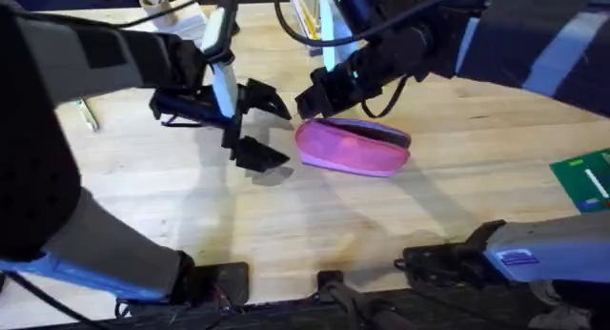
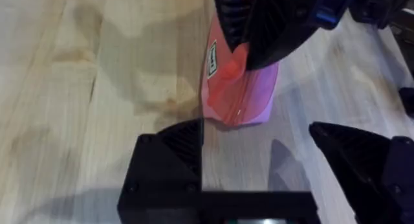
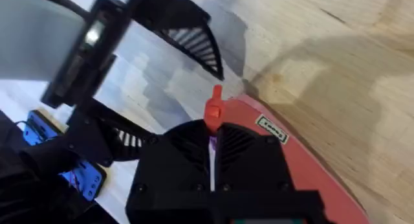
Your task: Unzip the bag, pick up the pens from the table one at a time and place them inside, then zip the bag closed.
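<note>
right hand (image 1: 310,99) pinched on bag (image 1: 353,147) end | left hand (image 1: 269,130) open beside

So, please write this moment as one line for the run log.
left hand: open, beside pouch | right hand: shut on soft pink fabric pouch end | zipper: state unclear

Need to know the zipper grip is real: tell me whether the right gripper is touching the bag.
Touching. In the right wrist view the right gripper has its fingers shut at the bag beside the orange zipper pull; the overhead view agrees.
</note>
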### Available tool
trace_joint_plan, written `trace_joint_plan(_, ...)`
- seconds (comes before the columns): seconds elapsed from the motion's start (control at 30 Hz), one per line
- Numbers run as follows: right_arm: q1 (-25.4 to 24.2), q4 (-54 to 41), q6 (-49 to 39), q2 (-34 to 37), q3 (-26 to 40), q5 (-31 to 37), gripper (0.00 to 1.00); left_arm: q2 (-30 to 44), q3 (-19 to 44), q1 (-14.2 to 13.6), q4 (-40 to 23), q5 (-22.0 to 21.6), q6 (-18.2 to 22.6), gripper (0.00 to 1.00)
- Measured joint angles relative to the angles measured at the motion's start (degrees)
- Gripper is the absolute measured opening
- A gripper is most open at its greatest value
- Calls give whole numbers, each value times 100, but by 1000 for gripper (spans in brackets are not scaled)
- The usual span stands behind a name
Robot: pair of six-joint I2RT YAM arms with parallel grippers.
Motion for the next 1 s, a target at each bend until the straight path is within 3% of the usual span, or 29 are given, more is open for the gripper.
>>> trace_joint_plan(0.43, 0, 6, 0, 0, 0, 0, 33, 265, -2, -405, 509, 499, -17, 976)
trace_joint_plan(0.77, 0, 9, 0, 2, 0, -2, 33, 265, -2, -552, 644, 568, -234, 442)
trace_joint_plan(0.8, 0, 9, 0, 0, 0, -5, 33, 265, -2, -549, 667, 566, -247, 329)
trace_joint_plan(0.83, 15, 0, 2, 0, 0, -31, 33, 265, -4, -549, 683, 560, -261, 58)
trace_joint_plan(1.0, 17, -7, 2, 0, 0, -46, 33, 266, -4, -549, 682, 560, -259, 45)
